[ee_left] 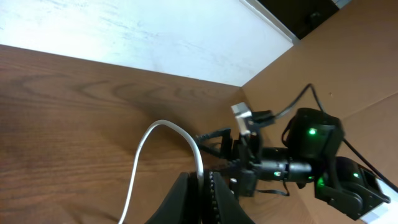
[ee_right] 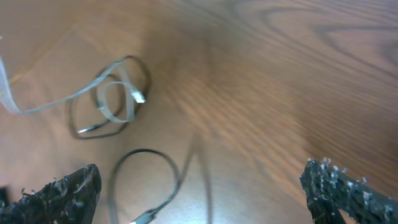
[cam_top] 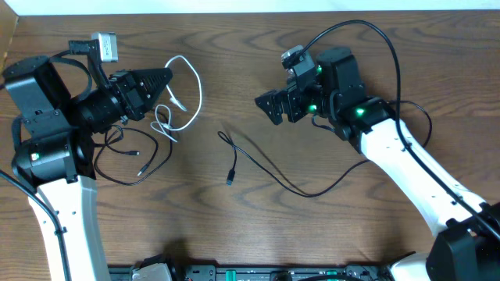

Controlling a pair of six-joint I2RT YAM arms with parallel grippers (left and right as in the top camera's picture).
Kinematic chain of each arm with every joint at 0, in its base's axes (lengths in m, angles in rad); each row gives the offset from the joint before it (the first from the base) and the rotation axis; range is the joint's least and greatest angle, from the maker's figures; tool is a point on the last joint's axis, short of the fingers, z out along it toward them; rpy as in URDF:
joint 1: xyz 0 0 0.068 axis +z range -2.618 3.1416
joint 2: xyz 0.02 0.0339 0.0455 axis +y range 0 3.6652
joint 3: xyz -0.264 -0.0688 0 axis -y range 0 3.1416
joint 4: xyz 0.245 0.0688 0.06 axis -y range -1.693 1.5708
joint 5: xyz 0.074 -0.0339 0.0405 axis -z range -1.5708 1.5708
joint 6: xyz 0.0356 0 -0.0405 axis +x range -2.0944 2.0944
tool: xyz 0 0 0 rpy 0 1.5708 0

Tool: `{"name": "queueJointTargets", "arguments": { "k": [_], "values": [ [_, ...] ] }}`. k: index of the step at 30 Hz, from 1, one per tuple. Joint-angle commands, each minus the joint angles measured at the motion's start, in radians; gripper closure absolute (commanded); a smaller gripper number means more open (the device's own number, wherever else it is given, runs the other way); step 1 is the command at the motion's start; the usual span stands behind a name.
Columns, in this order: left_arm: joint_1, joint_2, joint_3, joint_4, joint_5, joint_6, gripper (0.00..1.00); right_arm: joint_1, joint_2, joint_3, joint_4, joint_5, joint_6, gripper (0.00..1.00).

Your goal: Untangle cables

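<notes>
My left gripper (cam_top: 166, 79) is shut on the white cable (cam_top: 190, 80), which hangs in the air from it; in the left wrist view the cord (ee_left: 186, 138) runs down between the closed jaws (ee_left: 203, 186). One black cable (cam_top: 269, 173) lies loose across the table's middle, its plug toward the left. Another black cable (cam_top: 133, 160) lies in loops under the left arm. My right gripper (cam_top: 269, 105) is open and empty above the table. Its wrist view shows wide-apart fingers (ee_right: 199, 190) over a black cable loop (ee_right: 149, 180) and the white cable's coil (ee_right: 112, 99).
The wood table (cam_top: 258, 234) fills the view. Thick black robot wires (cam_top: 383, 39) arch off the right arm. A pale wall and a cardboard panel (ee_left: 348, 56) stand behind the table.
</notes>
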Motion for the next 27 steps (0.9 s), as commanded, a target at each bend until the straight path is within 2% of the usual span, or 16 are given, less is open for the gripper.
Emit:
{"name": "queueJointTargets", "arguments": {
  "k": [1, 5, 16, 22, 27],
  "values": [
    [0.002, -0.003, -0.001, -0.002, 0.002, 0.014, 0.92, 0.007, 0.003, 0.007, -0.013, -0.105, -0.025, 0.01],
    [0.002, -0.003, -0.001, -0.002, 0.002, 0.014, 0.92, 0.035, 0.004, 0.007, -0.008, -0.096, -0.025, 0.01],
    [0.002, -0.003, -0.001, -0.002, 0.032, 0.013, 0.92, 0.161, 0.006, 0.007, 0.035, 0.099, -0.033, 0.01],
    [0.002, -0.004, -0.001, -0.002, 0.032, 0.014, 0.92, 0.18, 0.01, 0.007, 0.082, 0.093, -0.036, 0.01],
    [0.002, -0.004, -0.001, -0.002, 0.027, 0.016, 0.92, 0.182, 0.01, 0.007, 0.116, 0.002, -0.036, 0.01]
  ]
}}
